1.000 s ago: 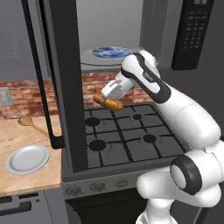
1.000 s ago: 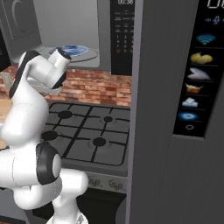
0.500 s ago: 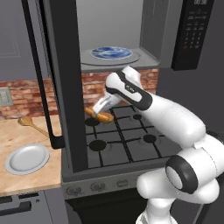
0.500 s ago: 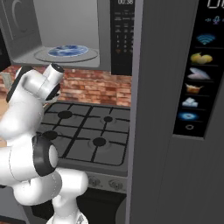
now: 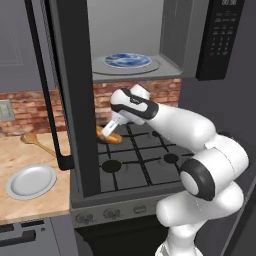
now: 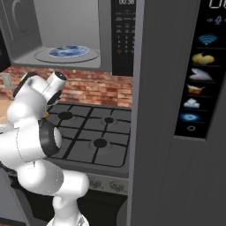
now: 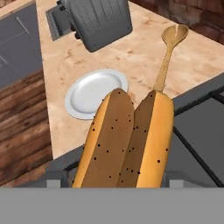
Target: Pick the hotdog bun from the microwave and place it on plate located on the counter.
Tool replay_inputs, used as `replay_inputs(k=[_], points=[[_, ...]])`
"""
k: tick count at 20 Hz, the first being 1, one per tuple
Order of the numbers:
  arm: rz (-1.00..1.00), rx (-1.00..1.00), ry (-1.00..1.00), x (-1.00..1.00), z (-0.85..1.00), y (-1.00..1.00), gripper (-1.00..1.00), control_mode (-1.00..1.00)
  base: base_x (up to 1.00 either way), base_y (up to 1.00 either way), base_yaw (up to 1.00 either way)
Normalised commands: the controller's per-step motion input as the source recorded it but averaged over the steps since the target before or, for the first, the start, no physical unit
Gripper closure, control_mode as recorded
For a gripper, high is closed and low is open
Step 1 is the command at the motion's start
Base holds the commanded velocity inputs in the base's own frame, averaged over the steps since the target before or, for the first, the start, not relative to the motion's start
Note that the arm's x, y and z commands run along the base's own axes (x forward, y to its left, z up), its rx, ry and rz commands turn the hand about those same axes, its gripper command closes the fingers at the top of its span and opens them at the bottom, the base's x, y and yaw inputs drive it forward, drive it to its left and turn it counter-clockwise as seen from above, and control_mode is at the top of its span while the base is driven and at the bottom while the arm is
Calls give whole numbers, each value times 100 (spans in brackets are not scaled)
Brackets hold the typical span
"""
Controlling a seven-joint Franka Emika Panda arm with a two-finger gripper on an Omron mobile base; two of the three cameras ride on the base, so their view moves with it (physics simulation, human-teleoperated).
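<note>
Gripping the bun (image 7: 151,144) between the fingertips of the end effector (image 7: 115,180), parted to bun width (bun held above the stove (image 5: 140,155)). Resting on the counter (image 5: 20,207): the plate (image 5: 32,181), near a wooden spoon (image 5: 37,142).

Left and right base views look forward and down from behind the arm's two sides, sharing the open microwave (image 5: 172,70) and gas stove (image 5: 135,155); the hand view peers close over the hotdog bun (image 7: 127,140) toward the counter (image 7: 61,70), also seen from the left.
</note>
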Motion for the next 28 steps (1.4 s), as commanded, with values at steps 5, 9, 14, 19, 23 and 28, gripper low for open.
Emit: replay_inputs(k=[5,9,14,19,23,28], points=[[11,0,4,0,0,55,100,-100,0,0,0],[10,0,1,0,-6,58,100,-100,0,0,0],[7,0,-4,0,-56,40,100,-100,0,0,0],[3,0,-12,0,-68,30,100,-100,0,0,0],[1,0,-13,-2,-30,37,100,-100,0,0,0],[0,0,-9,-17,-3,43,100,-100,0,0,0]])
